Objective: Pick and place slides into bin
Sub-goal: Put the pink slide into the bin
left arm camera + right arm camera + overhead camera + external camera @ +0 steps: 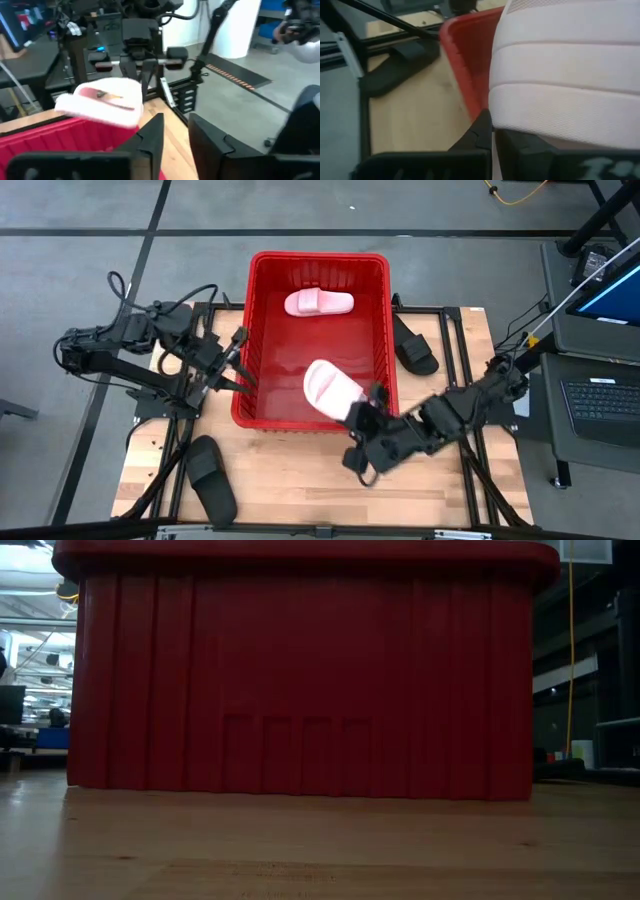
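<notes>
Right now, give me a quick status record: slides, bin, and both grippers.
bin: red bin at table centre
slide inside: one pink slide lying at the bin's far end
slide in transit: second pink slide held over the bin's near right corner
right gripper: right gripper shut on the second pink slide
left gripper: left gripper at the bin's left wall, holding nothing
slides left on table: black slide near left; black slide right of bin

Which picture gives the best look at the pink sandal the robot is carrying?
The high view: the pink slide shows whole, held by the right end effector over the red bin. The right wrist view shows only its ribbed strap; the left wrist view, a blurred side; the low view, nothing.
</notes>
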Controlling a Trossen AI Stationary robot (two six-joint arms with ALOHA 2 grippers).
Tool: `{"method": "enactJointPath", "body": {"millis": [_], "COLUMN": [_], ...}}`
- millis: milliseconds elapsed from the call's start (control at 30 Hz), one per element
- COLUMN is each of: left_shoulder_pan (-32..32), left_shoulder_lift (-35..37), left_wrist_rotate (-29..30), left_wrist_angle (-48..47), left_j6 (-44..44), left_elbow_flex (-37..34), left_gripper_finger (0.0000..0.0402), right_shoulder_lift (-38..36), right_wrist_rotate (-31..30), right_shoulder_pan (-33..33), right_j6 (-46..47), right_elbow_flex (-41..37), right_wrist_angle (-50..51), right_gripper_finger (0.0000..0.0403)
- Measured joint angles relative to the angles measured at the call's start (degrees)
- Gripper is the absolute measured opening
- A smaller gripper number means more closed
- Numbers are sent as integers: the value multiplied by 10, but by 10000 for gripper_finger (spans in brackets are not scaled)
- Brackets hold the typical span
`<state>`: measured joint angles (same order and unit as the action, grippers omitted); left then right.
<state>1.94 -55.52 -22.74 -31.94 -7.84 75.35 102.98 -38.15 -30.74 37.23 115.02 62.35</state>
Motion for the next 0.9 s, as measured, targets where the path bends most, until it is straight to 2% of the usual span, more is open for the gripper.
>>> {"method": "enactJointPath", "body": {"millis": [233, 600, 900], "left_shoulder_pan": [3, 1, -22], "left_shoulder_lift": [-47, -115, -152], "left_wrist_rotate": [106, 241, 265], "left_wrist_angle": [53, 147, 164], "left_j6": [0, 20, 102], "left_elbow_flex": [0, 0, 0], "left_gripper_finger": [136, 146, 146], "right_shoulder_lift": [0, 0, 0], "right_wrist_rotate": [10, 7, -12], "right_shoulder_pan": [54, 109, 137], "right_j6": [-63, -177, -246], "right_elbow_flex": [0, 0, 0], "right_wrist_angle": [0, 2, 3], "right_gripper_finger": [8, 8, 8]}}
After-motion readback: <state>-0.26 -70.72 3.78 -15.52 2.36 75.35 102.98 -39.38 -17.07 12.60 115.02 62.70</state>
